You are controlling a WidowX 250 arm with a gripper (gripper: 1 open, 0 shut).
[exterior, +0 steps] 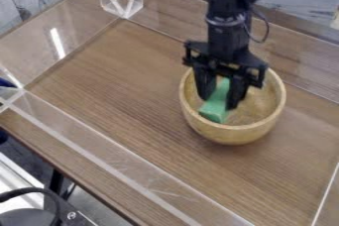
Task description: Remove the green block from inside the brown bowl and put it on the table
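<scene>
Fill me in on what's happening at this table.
A single robot arm points its gripper straight down over the bowl, shut on the green block. The block hangs tilted in the fingers, its lower end low inside the bowl. It has not reached the table yet.

The worktop looks like brown wood with a fine straight grain and a soft sheen. Around the worktop stand clear, glossy acrylic walls. The brown bowl is pale, smooth wood. The green block looks smooth and matt. The end effector is black and matt.
</scene>
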